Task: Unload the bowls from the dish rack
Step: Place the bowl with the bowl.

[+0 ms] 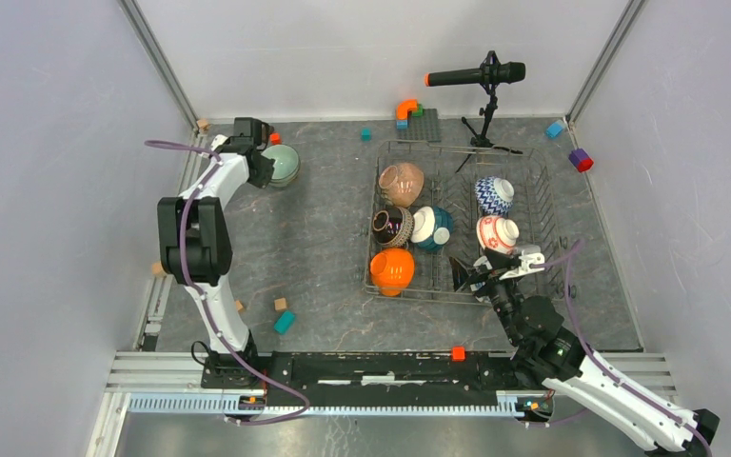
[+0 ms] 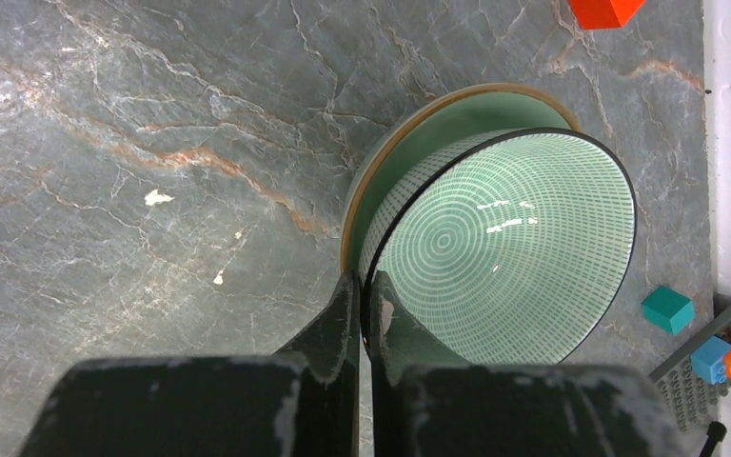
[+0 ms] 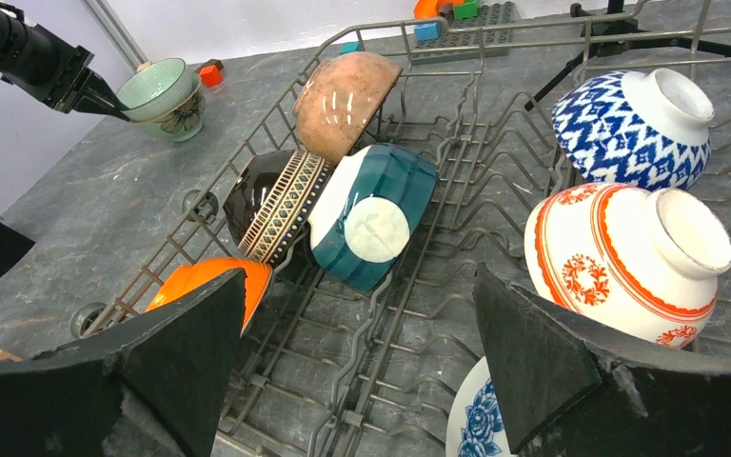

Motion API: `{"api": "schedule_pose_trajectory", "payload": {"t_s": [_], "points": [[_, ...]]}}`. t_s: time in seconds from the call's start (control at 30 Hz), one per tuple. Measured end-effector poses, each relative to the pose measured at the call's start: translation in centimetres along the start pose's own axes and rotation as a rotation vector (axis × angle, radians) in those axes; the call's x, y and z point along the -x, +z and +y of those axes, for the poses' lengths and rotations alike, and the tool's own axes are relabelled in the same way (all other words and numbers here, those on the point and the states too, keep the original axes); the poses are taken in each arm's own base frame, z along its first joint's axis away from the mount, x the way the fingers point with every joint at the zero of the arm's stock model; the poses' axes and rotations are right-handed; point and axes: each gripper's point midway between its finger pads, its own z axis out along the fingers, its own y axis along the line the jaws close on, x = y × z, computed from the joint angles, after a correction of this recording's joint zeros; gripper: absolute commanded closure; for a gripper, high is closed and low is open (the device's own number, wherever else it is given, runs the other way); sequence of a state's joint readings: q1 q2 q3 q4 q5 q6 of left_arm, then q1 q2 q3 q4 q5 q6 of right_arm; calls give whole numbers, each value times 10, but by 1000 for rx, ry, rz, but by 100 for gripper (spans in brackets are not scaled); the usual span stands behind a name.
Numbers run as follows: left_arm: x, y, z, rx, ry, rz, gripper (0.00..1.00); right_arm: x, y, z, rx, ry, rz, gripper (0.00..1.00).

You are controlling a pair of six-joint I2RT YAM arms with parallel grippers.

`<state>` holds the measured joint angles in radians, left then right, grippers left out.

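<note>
The grey wire dish rack (image 1: 543, 219) holds several bowls: brown speckled (image 1: 402, 183), dark striped (image 1: 390, 227), teal (image 1: 433, 228), orange (image 1: 392, 269), blue-white zigzag (image 1: 493, 195) and red-white (image 1: 497, 233). A white bowl with blue flowers (image 3: 481, 419) lies under my right gripper (image 3: 362, 286), which hangs open over the rack's near edge with nothing between its fingers. At the far left back, my left gripper (image 2: 366, 286) is shut on the dark rim of a pale green patterned bowl (image 2: 504, 238). That bowl rests tilted in a second green bowl (image 2: 400, 143) on the table.
A microphone on a tripod (image 1: 481, 74) stands behind the rack, beside a grey studded plate (image 1: 425, 124). Small toy blocks lie about: teal (image 1: 285, 322), orange (image 1: 458, 353), purple-red (image 1: 581, 160). Walls close in on three sides.
</note>
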<state>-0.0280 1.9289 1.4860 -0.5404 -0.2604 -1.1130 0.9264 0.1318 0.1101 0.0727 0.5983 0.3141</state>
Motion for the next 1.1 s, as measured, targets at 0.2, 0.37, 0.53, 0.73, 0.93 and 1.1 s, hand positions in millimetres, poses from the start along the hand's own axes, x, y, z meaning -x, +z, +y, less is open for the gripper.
{"api": "schedule_pose_trajectory", "payload": {"t_s": [0.2, 0.37, 0.53, 0.73, 0.93, 1.1], "points": [[1, 6, -4, 0, 8, 1, 98, -2, 0, 0, 2, -5, 7, 6], [-1, 12, -4, 5, 16, 4, 84, -6, 1, 1, 9, -17, 23, 6], [0, 12, -5, 3, 20, 3, 72, -7, 2, 3, 14, -18, 24, 6], [1, 12, -7, -8, 25, -1, 67, -6, 2, 4, 17, -18, 22, 6], [3, 11, -10, -17, 34, -4, 57, -7, 2, 4, 17, -20, 23, 6], [6, 5, -12, -28, 49, -10, 53, -7, 2, 4, 17, -19, 22, 6]]}}
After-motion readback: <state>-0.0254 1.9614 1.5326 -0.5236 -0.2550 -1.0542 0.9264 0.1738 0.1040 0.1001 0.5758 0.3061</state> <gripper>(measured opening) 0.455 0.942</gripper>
